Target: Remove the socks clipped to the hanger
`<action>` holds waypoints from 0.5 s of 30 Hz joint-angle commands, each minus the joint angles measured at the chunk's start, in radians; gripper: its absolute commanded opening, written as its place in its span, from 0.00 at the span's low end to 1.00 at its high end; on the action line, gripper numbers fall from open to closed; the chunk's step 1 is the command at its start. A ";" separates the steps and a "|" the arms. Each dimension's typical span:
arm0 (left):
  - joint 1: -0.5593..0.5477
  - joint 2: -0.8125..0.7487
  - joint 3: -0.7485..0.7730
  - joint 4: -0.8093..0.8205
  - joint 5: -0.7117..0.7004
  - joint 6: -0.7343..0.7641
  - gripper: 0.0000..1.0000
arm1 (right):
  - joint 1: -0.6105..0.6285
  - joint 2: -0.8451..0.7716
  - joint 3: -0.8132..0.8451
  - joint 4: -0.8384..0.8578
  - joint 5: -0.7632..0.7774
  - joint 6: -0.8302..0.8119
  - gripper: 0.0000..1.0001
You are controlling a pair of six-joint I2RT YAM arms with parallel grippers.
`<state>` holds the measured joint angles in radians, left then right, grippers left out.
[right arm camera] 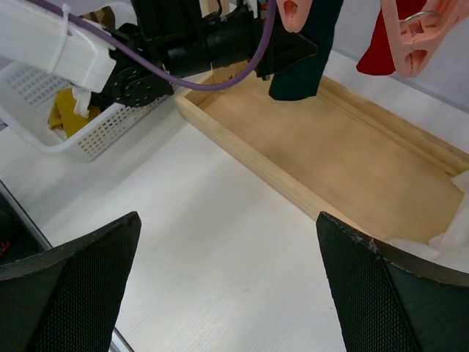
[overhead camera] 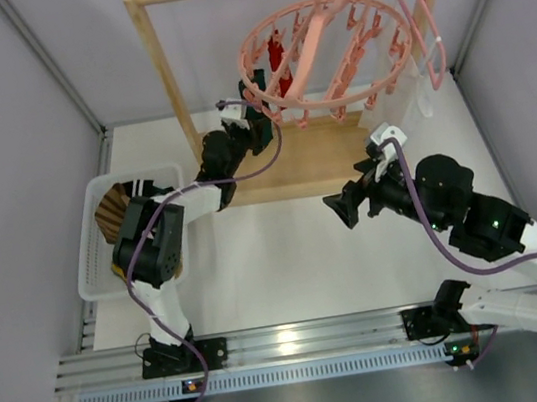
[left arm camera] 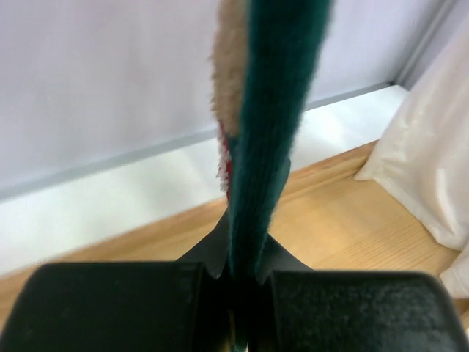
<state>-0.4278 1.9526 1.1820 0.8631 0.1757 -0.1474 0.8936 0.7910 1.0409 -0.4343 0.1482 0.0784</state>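
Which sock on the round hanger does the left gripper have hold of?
The dark teal sock: the left gripper is shut on it, its fabric pinched between the jaws. The red sock hangs free beside it from its own clip, untouched.

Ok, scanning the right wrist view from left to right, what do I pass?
White basket → left arm → dark teal sock, clamped in that arm's jaws → red sock → white garment at the right edge.

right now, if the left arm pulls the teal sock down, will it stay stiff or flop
Probably floppy: the dark teal sock hangs limp and folds thin between the left fingers. Likely light, and its fuzzy knit should resist slipping.
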 commanded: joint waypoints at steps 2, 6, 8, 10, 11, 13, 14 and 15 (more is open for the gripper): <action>-0.026 -0.196 -0.173 0.071 -0.284 -0.078 0.00 | -0.009 -0.047 0.005 0.063 0.014 0.000 0.99; -0.031 -0.340 -0.338 0.071 -0.493 -0.130 0.00 | -0.010 -0.088 0.007 0.052 0.021 0.015 0.99; -0.034 -0.426 -0.396 0.070 -0.547 -0.142 0.00 | -0.010 -0.117 0.007 0.042 0.021 0.024 0.99; -0.037 -0.486 -0.482 0.070 -0.617 -0.149 0.00 | -0.012 -0.131 0.007 0.031 0.034 0.026 0.99; -0.037 -0.542 -0.508 0.067 -0.634 -0.147 0.00 | -0.010 -0.136 0.010 0.020 0.046 0.026 0.99; -0.040 -0.599 -0.563 0.053 -0.679 -0.147 0.00 | -0.010 -0.145 0.016 0.003 0.079 0.027 0.99; -0.039 -0.653 -0.571 0.018 -0.694 -0.149 0.00 | -0.010 -0.144 0.027 -0.012 0.091 0.030 0.99; -0.039 -0.678 -0.576 -0.008 -0.705 -0.149 0.00 | -0.010 -0.145 0.031 -0.020 0.094 0.031 0.99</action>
<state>-0.4618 1.3632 0.6376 0.8707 -0.4034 -0.2714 0.8936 0.6453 1.0420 -0.4381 0.1986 0.0917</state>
